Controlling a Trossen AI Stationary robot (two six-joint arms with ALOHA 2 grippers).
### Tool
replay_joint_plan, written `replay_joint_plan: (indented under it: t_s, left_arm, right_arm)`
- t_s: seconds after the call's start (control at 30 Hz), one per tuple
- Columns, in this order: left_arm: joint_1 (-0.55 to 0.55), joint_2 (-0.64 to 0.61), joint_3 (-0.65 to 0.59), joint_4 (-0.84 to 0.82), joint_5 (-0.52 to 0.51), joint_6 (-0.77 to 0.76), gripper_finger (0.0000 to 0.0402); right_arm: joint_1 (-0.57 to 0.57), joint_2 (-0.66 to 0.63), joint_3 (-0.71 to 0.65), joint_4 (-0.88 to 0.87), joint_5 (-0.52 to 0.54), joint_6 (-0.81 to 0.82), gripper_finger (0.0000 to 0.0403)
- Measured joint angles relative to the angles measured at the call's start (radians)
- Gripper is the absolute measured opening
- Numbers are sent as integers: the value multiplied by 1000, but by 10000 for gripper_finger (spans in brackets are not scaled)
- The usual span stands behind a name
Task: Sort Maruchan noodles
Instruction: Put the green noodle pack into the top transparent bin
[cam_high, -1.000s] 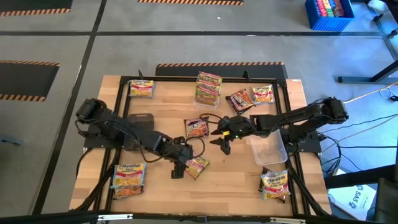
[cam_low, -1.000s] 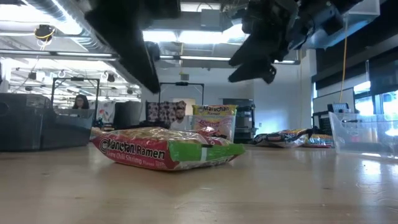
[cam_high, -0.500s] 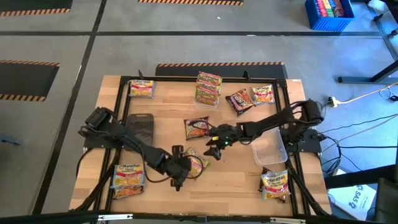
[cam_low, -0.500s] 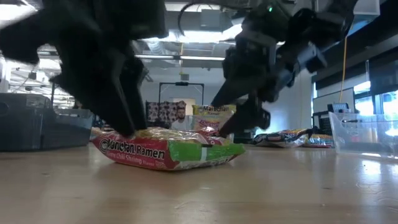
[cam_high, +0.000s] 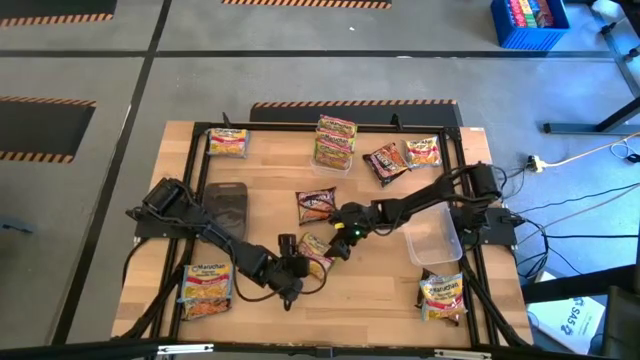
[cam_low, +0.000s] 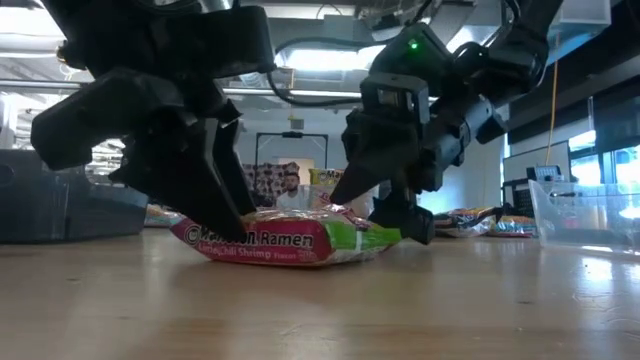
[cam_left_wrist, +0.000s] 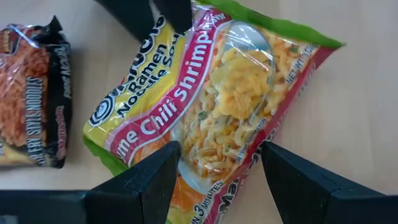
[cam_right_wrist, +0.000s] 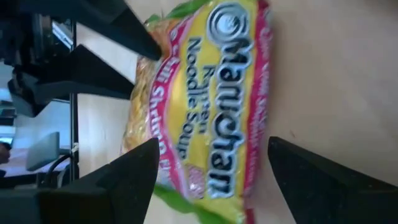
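Note:
A yellow-green Maruchan noodles packet (cam_high: 314, 252) lies flat on the wooden table (cam_high: 380, 290) near its middle. My left gripper (cam_high: 293, 270) is low at the packet's near-left end, open, a finger on each side (cam_left_wrist: 219, 155). My right gripper (cam_high: 340, 240) is low at the far-right end, also open, fingers astride the packet (cam_right_wrist: 214, 155). In the low view both grippers flank the packet (cam_low: 290, 236). More noodle packets lie around: a dark one (cam_high: 317, 203), a dark one (cam_high: 385, 162), an orange one (cam_high: 423, 152), a yellow one (cam_high: 227, 142). My left gripper's open fingers slant down from the near left over the packet's near end (cam_left_wrist: 205, 162). The packet fills the gap between them and reaches one fingertip (cam_left_wrist: 169, 155). It lies flat on the table. My right gripper's fingers stand beside the packet's far end (cam_right_wrist: 205, 186); whether they touch it I cannot tell.
A clear tub (cam_high: 432, 240) stands right of the right gripper, a dark tray (cam_high: 225, 205) at the left. A stack of packets (cam_high: 336, 140) sits at the far edge, a big packet (cam_high: 208, 285) near left, another (cam_high: 442, 295) near right.
Both grippers have come down from above the table to the yellow-green packet, each tipping and rolling as it sank. The right one has gone toward the near left. The packet has shifted a little on the table.

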Motion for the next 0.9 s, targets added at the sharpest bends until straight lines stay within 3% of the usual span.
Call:
replay_joint_plan:
  t_s: [0.4,0.9]
  left_arm:
    - [-2,0,0,26,-5,3,227]
    - [-8,-2,0,31,-18,4,227]
  right_arm:
    - [1,100,96,31,-42,8,301]
    - [0,112,129,105,-96,-40,301]
